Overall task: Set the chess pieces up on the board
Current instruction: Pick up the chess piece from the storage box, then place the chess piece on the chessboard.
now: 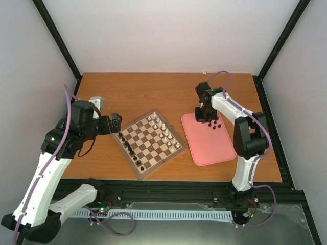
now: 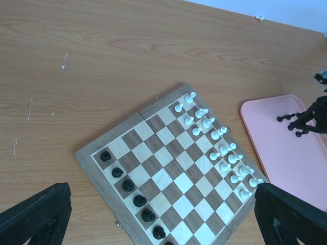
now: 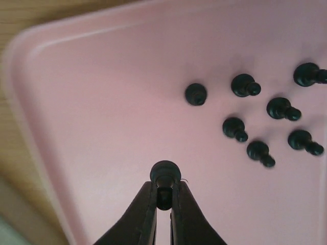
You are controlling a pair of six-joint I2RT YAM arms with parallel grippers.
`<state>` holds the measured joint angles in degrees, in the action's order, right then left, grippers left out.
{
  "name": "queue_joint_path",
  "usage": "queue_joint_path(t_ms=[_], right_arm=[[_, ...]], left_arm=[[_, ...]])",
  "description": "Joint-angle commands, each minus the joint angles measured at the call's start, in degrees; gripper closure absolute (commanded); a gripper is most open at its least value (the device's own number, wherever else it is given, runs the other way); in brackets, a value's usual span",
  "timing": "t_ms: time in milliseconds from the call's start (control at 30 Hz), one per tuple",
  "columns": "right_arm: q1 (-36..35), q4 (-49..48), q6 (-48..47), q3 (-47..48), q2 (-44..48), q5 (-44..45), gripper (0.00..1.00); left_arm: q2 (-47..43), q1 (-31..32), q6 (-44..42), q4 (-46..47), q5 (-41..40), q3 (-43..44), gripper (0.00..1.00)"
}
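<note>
Pink tray (image 3: 102,92) lies on the wooden table (image 1: 127,92) just to the right of the board (image 2: 163,178), not touching it. The right gripper (image 3: 163,196) is low over the tray's left part, jaws closed on one black piece (image 3: 165,172), which is pinched between the two fingertips with its round base showing past them. This piece is clear of the tray. Seven further black chess pieces (image 3: 282,108) sit loose on the tray in a scattered cluster to the right of the held one, each apart from its neighbours. On the board, a line of black figures (image 2: 128,185) occupies the edge nearest the left arm, one per square. The white figures (image 2: 219,148) stand in two rows along the opposite edge, nearest the tray. The left gripper (image 1: 116,122) hangs above the table at the board's left corner, jaws spread wide, with both fingers (image 2: 41,212) framing the board in the left wrist view.
</note>
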<state>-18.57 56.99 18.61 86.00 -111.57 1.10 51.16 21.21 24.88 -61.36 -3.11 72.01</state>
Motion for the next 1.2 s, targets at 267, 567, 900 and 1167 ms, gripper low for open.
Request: queue_joint_path(t_ms=[267,567,900,1167], right_arm=[[-23.91,8.81,7.75,23.01,-2.26,0.17,0.97],[-35.84,8.02,7.94,48.77,-23.16,-5.70,0.97],[-37.95,3.36,8.61,53.36,-29.93,-9.46,0.97],[-37.97,1.01,8.76,53.96,-32.60,-11.06,0.97]], left_arm=[[-5.03,-0.21,0.56,-1.74,-0.24,1.34,0.00],[-7.45,-0.21,0.27,-4.28,-0.75,2.34,0.00],[-8.58,-0.20,-0.96,-5.96,-0.94,2.50,0.00],[-8.94,-0.21,-1.19,-5.87,-0.53,2.17,0.00]])
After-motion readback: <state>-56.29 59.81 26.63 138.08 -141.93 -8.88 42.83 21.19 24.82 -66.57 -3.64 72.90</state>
